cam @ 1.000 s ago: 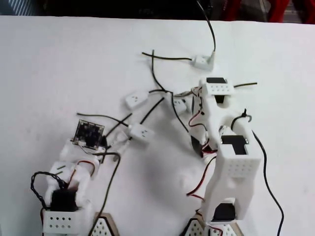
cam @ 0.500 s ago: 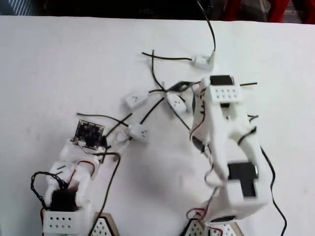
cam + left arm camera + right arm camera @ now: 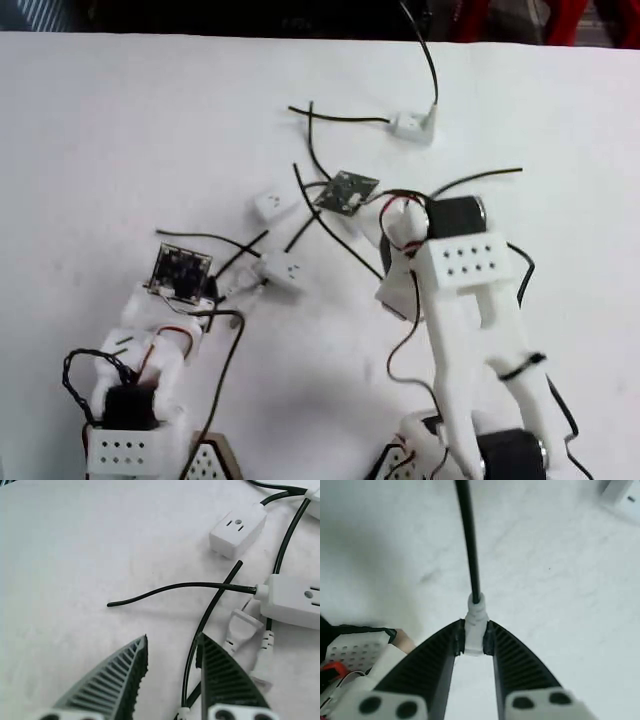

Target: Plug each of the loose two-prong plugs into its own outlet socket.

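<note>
My right gripper (image 3: 474, 629) is shut on a white two-prong plug (image 3: 475, 611); its black cord (image 3: 468, 540) runs straight away from the jaws over the table. In the high view the right wrist (image 3: 345, 192) hangs over the tangle of cords at centre. My left gripper (image 3: 170, 647) is open just above the table, with a black cord (image 3: 200, 630) passing between its fingertips. A loose white plug (image 3: 242, 627) lies just beyond them, next to a white outlet block (image 3: 292, 600). A second outlet block (image 3: 236, 527) lies farther off. The high view shows both blocks (image 3: 283, 270) (image 3: 272, 203).
A third outlet block (image 3: 410, 125) at the back has a cord plugged in that leads off the table's far edge. Loose black cords (image 3: 330, 225) cross the middle. The white table (image 3: 120, 130) stretches bare to the left and far right.
The right arm has drawn back toward the front edge and swung its wrist left over the central cords, covering the outlet block there. The left arm has not moved.
</note>
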You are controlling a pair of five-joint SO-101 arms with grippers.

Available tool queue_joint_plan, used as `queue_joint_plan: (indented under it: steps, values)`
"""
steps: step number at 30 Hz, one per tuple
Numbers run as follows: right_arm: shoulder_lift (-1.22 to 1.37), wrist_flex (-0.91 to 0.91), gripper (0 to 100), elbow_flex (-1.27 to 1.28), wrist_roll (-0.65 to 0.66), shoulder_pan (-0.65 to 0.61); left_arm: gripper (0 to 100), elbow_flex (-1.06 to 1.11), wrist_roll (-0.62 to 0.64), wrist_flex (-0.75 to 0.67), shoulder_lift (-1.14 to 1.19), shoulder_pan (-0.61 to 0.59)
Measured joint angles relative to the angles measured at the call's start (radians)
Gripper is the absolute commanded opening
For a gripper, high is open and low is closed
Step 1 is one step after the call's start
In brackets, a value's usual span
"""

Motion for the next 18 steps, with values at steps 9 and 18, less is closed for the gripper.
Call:
queue_joint_plan:
  steps: [9, 18]
  values:
    - [-0.244, -0.087, 1.8, 0.08, -0.172, -0.199, 17, 0.0, 0.0, 0.0, 0.0, 0.0]
    - [-0.422, -0.5, 1.8, 0.379, -0.512, -0.267, 17, 0.0, 0.0, 0.0, 0.0, 0.0]
